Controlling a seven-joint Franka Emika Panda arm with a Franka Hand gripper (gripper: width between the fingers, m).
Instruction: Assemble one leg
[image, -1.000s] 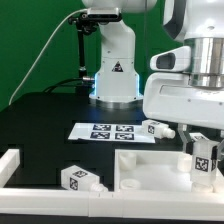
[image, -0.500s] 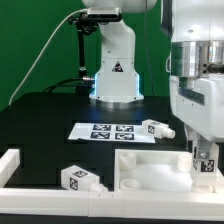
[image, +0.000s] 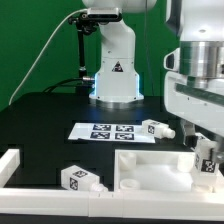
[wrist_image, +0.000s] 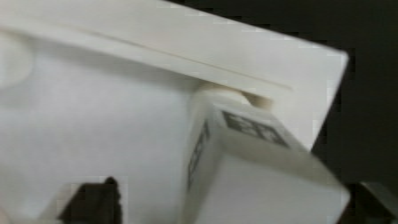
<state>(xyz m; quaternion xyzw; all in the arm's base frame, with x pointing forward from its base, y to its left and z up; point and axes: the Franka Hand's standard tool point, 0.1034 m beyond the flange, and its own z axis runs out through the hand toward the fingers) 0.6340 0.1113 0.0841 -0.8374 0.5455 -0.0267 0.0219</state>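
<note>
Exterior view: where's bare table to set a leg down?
Bare table lies between the marker board, the white rail and the front leg. Crowded at the exterior view's right: panel, gripper at the far-right leg, third leg beside the marker board.

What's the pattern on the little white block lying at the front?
Black-and-white square tags cover the white block; it shows best in the exterior view.

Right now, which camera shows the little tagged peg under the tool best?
The wrist view: the leg is large in the frame, its tag blurred. The exterior view shows it small at its right edge, partly hidden by the tool.
</note>
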